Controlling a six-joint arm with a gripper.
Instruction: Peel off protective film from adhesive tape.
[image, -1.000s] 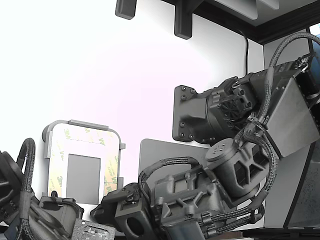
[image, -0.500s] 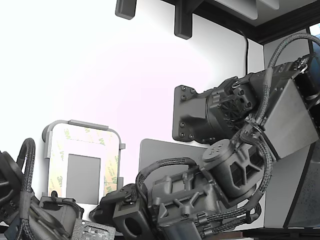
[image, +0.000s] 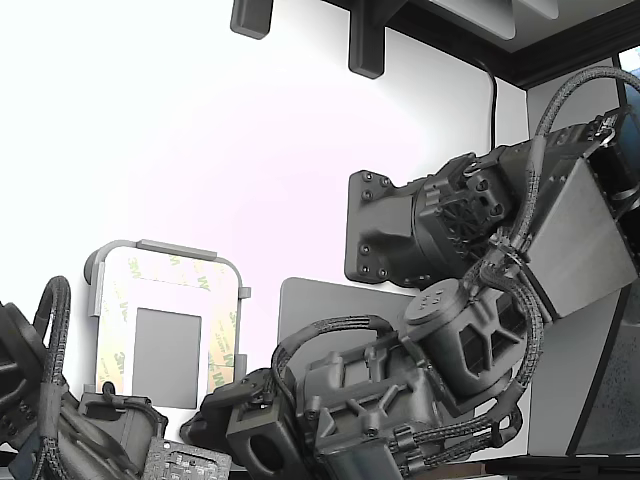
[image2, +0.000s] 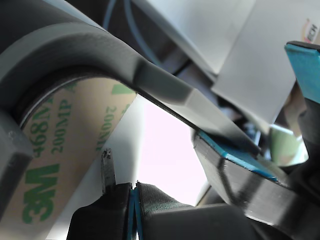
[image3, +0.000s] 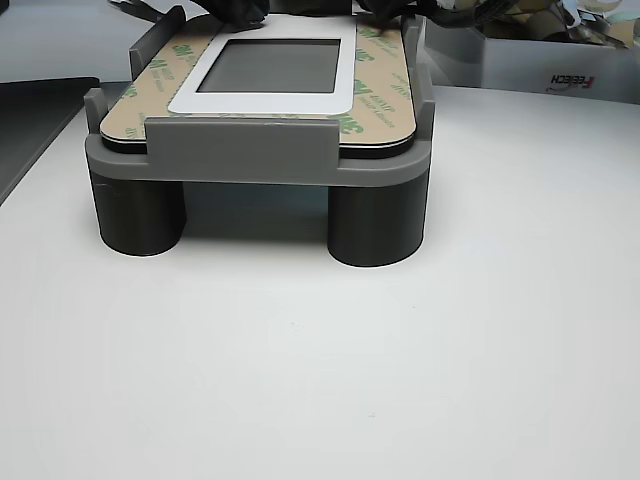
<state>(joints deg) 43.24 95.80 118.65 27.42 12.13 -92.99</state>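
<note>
The protective film (image2: 65, 150) is a cream strip with green 3M print, lying flat along the edge of a white rounded plate (image: 165, 295). It also shows in the exterior view (image: 222, 340) and the other view (image3: 150, 80). The adhesive tape lies under the liner and is hidden. My gripper (image2: 135, 189) has its jaws closed together right beside the film's rounded corner, and I see nothing between them. In the exterior view my gripper (image: 212, 408) sits at the plate's lower right corner.
The plate rests in a grey fixture (image3: 240, 150) on round legs on a white table (image3: 320, 350). A second arm (image: 60, 420) reaches in at the exterior view's lower left. A grey flat panel (image: 320, 300) lies behind my arm. A box (image3: 530, 65) stands at the back.
My arm's elbow and wrist housing have shifted slightly down and to the exterior view's left. The plate and strips have not moved.
</note>
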